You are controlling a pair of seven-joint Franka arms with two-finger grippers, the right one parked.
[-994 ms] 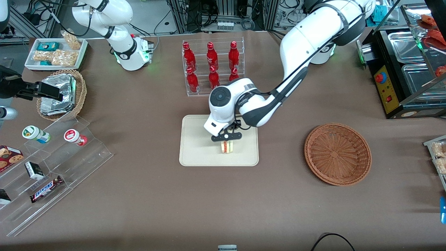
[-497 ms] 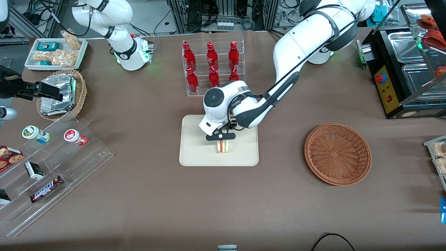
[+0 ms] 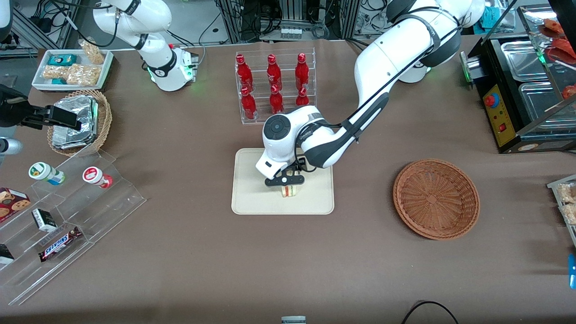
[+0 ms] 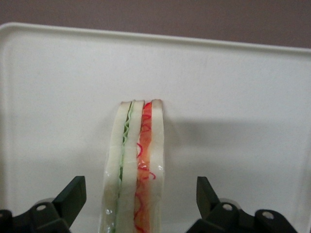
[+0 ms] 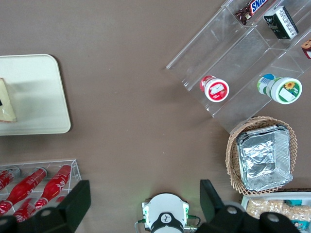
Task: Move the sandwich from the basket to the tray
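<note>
- The sandwich (image 4: 137,165) stands on its edge on the tray (image 3: 252,198), set down mid-tray.
- The gripper (image 3: 285,181) hovers over it, jaws wide and clear of the bread, apparently letting go.
- The basket (image 3: 436,198) sits bare, well apart.

The sandwich (image 4: 136,165) shows white bread with green and red squiggly filling stripes, on a cream tray (image 3: 252,198). The black gripper (image 3: 285,181) hangs over it, fingers apart. The basket (image 3: 436,198) is reddish-brown woven wicker.
</note>
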